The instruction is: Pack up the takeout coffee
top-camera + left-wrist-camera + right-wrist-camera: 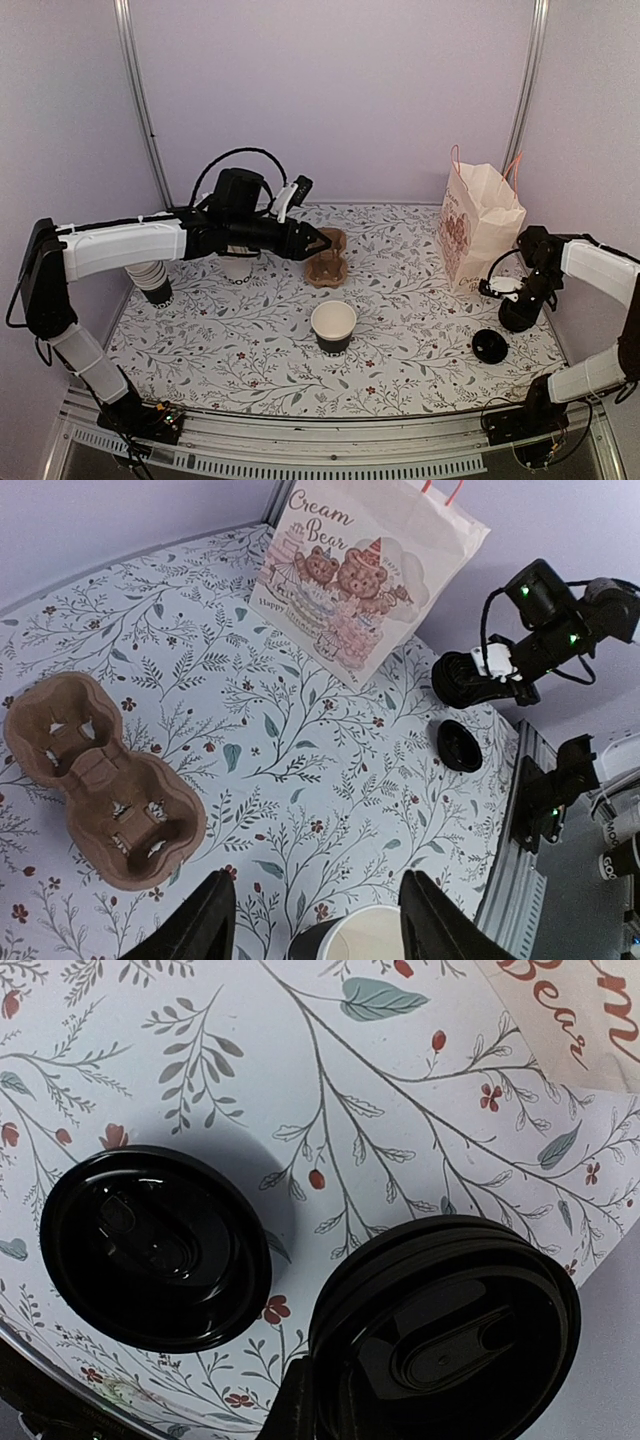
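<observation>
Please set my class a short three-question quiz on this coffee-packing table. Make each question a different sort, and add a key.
1. True or false: the lone cup near the middle of the table has a lid on it.
2. Which thing lies closest to the left gripper? A) the paper bag B) the cardboard cup carrier C) the loose black lid
3. Fill in: the left gripper's jaws are ___, with nothing held between them.

Key: 1 false, because its white inside shows; 2 B; 3 open.
</observation>
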You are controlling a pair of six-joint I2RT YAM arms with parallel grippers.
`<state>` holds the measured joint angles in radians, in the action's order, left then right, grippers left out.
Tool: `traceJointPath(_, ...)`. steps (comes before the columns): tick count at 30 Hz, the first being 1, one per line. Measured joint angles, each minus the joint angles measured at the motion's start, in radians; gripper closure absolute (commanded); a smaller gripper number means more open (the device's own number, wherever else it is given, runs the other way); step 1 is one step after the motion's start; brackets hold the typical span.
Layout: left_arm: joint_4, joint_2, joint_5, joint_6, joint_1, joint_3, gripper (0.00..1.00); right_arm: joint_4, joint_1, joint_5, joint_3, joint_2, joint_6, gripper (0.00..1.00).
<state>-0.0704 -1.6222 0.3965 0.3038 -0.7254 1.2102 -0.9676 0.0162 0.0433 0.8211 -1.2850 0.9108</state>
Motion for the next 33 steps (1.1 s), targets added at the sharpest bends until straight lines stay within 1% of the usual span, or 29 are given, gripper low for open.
traceJointPath(2,-0.004,0.0,0.004,0.0,0.0,0.001,0.42,0.012,-0.004,-0.004,-0.003,-0.013,-0.004,0.94)
traceJointPath(4,-0.005,0.0,0.008,0.0,0.0,0.001,0.42,0.018,-0.004,-0.009,-0.007,-0.028,-0.01,0.9)
traceJointPath(6,-0.007,0.0,0.012,0.0,0.0,0.002,0.42,0.026,-0.004,-0.014,-0.011,-0.045,-0.018,0.78)
traceJointPath(7,-0.009,0.0,0.014,0.0,0.0,0.002,0.42,0.028,-0.004,-0.016,-0.013,-0.053,-0.021,0.73)
traceJointPath(10,-0.014,0.0,0.015,0.0,0.0,0.003,0.42,0.031,-0.005,-0.028,-0.016,-0.061,-0.033,0.67)
traceJointPath(15,-0.019,-0.001,0.016,0.0,0.0,0.007,0.42,-0.009,-0.005,-0.1,-0.003,-0.047,-0.039,0.65)
traceJointPath(18,-0.021,-0.001,0.015,0.0,0.0,0.012,0.42,-0.038,-0.003,-0.148,-0.011,0.019,-0.011,0.65)
traceJointPath(20,-0.021,-0.001,0.014,-0.001,0.0,0.012,0.42,-0.046,0.005,-0.164,-0.051,0.101,0.028,0.64)
traceJointPath(22,-0.022,-0.001,0.013,-0.003,0.0,0.012,0.42,-0.059,0.028,-0.176,-0.109,0.171,0.071,0.61)
traceJointPath(25,-0.023,-0.002,0.01,-0.005,0.0,0.012,0.42,-0.083,0.08,-0.181,-0.184,0.232,0.124,0.59)
traceJointPath(33,-0.025,-0.031,0.006,-0.008,0.0,0.013,0.42,-0.072,0.17,-0.164,-0.238,0.235,0.195,0.58)
